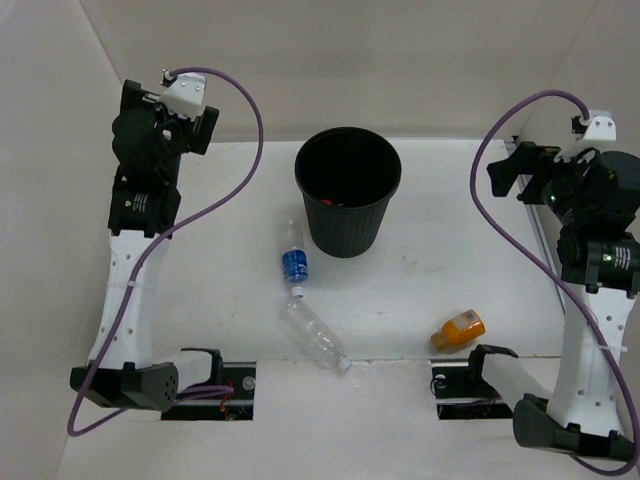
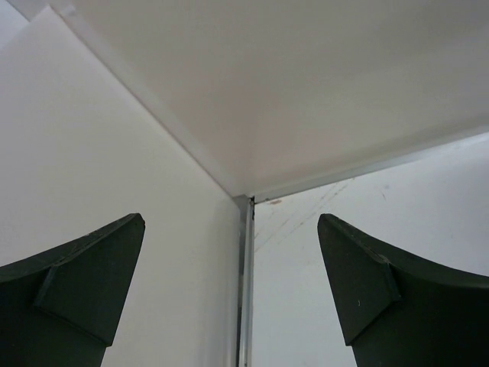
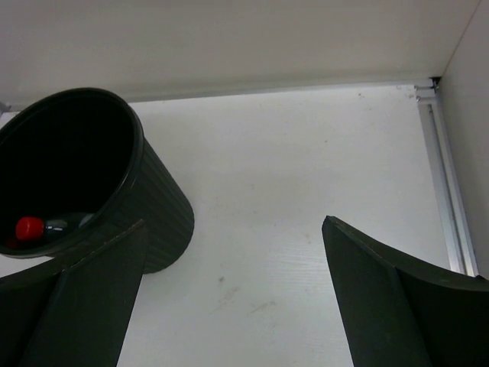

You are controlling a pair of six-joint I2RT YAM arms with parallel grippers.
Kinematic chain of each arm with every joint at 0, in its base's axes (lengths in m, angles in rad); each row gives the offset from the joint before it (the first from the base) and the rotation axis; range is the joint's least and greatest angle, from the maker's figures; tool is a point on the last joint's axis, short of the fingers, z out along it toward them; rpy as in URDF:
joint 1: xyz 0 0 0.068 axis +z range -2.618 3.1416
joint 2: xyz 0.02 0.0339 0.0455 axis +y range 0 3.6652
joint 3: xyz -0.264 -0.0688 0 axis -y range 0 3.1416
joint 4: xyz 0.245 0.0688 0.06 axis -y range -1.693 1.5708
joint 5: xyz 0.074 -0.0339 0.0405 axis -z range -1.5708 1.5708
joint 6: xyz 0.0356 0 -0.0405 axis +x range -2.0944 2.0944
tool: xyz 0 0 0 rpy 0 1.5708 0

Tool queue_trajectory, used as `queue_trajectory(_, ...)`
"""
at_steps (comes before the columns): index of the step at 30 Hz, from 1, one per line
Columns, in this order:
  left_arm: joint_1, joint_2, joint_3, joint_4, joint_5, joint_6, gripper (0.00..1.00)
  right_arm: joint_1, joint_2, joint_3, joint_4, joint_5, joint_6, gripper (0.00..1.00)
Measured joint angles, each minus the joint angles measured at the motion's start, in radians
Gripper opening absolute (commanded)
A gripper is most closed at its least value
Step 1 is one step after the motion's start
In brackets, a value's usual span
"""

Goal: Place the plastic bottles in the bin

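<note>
Status: one of four done. The red-capped bottle (image 3: 30, 227) lies inside the black bin (image 1: 345, 235), far centre of the counter (image 1: 450, 250). Outstanding are the blue-labelled bottle (image 1: 294, 264) and clear unlabelled bottle (image 1: 315, 337), just nearer than the bin, and the orange bottle (image 1: 459, 329), near right. The left fingers (image 2: 76, 290) and right fingers (image 3: 397, 298) are spread, holding nothing.

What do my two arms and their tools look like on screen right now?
They match. The left arm and the right arm each have long white links, black joint housings and a black base. A purple cable loops up each arm to a white mount at the wrist. The left tool and the right tool have dark, matte, wedge-shaped fingers.
</note>
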State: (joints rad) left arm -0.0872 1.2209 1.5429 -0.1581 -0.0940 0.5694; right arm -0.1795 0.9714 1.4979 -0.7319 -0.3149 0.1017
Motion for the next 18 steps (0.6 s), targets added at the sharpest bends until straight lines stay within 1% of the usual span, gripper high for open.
queue_trajectory(4,0.026,-0.044,-0.029,-0.043,0.03,-0.029,1.0,0.0,-0.027,-0.018,0.056,0.012,-0.001,1.0)
queue_trajectory(9,0.101,-0.105,-0.03,-0.06,0.132,-0.088,1.0,0.0,-0.043,-0.021,0.091,0.012,-0.001,1.0)
queue_trajectory(12,0.166,-0.138,-0.055,-0.013,0.197,-0.126,1.0,0.0,-0.042,-0.025,0.1,0.011,0.0,1.0)
queue_trajectory(15,0.23,-0.168,-0.119,0.055,0.257,-0.162,1.0,0.005,-0.041,-0.043,0.103,0.008,-0.001,1.0)
queue_trajectory(18,0.279,-0.171,-0.143,0.065,0.272,-0.209,1.0,0.06,-0.042,-0.058,0.087,0.001,-0.02,1.0)
